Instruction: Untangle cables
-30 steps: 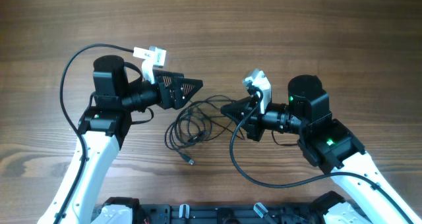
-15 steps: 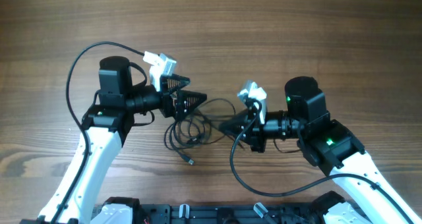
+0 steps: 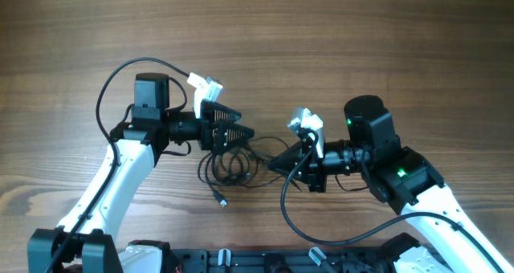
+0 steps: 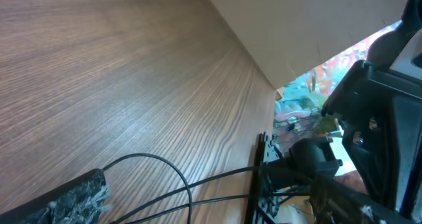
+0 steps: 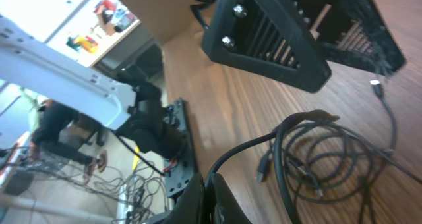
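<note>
The cables (image 3: pixel 229 165) are thin black wires lying in a loose coil on the wooden table between my arms. One plug end (image 3: pixel 221 201) trails out toward the front. My left gripper (image 3: pixel 245 124) is open, just above the coil's upper edge. In the left wrist view both of its fingers (image 4: pixel 72 194) show, with strands of cable (image 4: pixel 178 184) running past them. My right gripper (image 3: pixel 271 162) is at the coil's right side. In the right wrist view its jaws (image 5: pixel 214 184) are shut on a strand that arcs up into the coil (image 5: pixel 330 158).
The left gripper's black fingers (image 5: pixel 277 39) fill the top of the right wrist view. A thicker black arm cable (image 3: pixel 283 197) loops below my right gripper. The table's front edge with a black rail (image 3: pixel 241 261) lies close behind the arms.
My left gripper has swung right and down toward the coil. My right gripper has shifted slightly left and forward. The trailing plug end has slid a little to the left.
</note>
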You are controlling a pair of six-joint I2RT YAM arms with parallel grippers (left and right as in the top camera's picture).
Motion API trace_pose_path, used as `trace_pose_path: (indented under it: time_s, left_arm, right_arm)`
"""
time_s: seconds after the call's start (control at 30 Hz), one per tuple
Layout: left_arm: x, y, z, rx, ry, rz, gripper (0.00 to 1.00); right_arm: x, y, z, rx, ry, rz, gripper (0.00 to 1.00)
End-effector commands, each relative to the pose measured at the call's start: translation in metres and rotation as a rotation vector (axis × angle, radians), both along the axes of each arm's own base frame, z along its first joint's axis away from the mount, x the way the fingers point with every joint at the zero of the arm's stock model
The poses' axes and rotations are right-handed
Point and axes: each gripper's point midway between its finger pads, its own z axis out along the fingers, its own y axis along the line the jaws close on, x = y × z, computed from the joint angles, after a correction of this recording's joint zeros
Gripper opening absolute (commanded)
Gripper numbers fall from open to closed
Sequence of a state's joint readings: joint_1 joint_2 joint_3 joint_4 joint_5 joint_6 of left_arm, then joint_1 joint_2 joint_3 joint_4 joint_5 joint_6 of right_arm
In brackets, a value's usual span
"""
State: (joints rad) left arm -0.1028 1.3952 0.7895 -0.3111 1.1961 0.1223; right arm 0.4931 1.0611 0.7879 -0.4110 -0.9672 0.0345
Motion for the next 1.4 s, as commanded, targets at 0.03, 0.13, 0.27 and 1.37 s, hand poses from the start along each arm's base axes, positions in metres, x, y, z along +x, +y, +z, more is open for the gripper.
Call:
trace_pose_path:
  time_s: [0.03, 0.13, 0.27, 1.37]
  left_arm:
    - [0.041, 0.038, -0.003, 0.009, 0.241, 0.311, 1.00]
    - [0.051, 0.068, 0.002, -0.066, 0.422, 0.459, 1.00]
    - [0.036, 0.082, -0.005, -0.096, 0.580, 0.496, 1.00]
    - [0.045, 0.044, -0.002, -0.106, 0.720, 0.537, 1.00]
  right_arm:
    - [0.020, -0.005, -0.007, -0.061, 0.014, -0.122, 0.04]
    - [0.032, -0.010, -0.012, -0.096, 0.029, -0.208, 0.04]
    - [0.063, -0.022, -0.017, -0.129, 0.111, -0.445, 0.04]
    - [0.112, 0.023, 0.049, 0.310, 0.397, -0.487, 0.05]
